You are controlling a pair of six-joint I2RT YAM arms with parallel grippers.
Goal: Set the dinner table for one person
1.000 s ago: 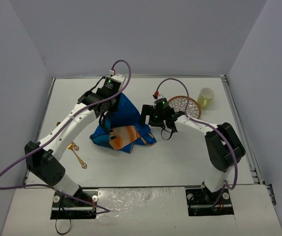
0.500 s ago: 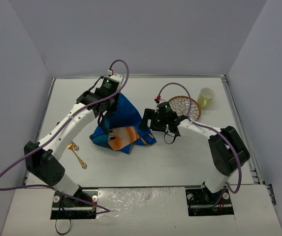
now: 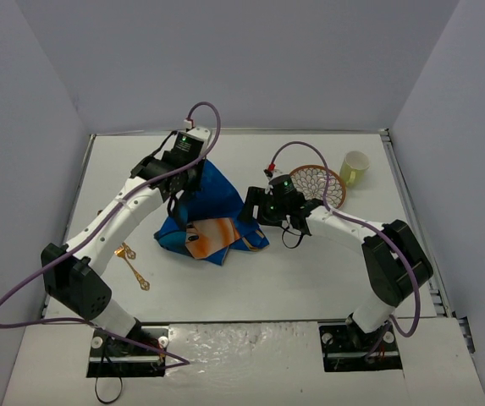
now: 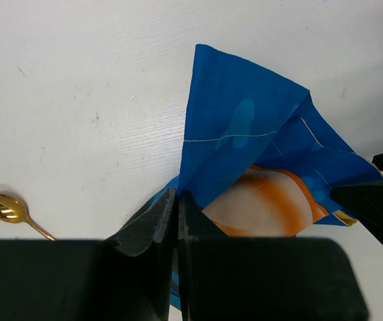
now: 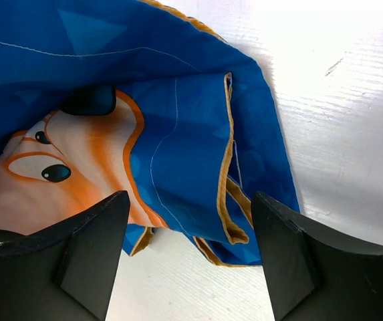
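Note:
The blue cartoon placemat [image 3: 217, 199] lies bunched on the white dinner table [image 3: 310, 271], with one corner pulled up. My left gripper [image 3: 180, 181] is shut on that raised corner; in the left wrist view its jaws [image 4: 176, 195] pinch the blue cloth [image 4: 244, 134]. My right gripper [image 3: 254, 205] hovers at the placemat's right edge. In the right wrist view it [image 5: 188, 257] is open, and the gold-hemmed corner [image 5: 234, 200] lies between its fingers [image 5: 91, 247] without touching them.
A patterned plate [image 3: 320, 186] and a yellow cup [image 3: 355, 167] stand at the back right. Gold cutlery [image 3: 132, 264] lies left of the placemat, and one spoon [image 4: 4, 208] shows in the left wrist view. The right arm's cable loops above the plate.

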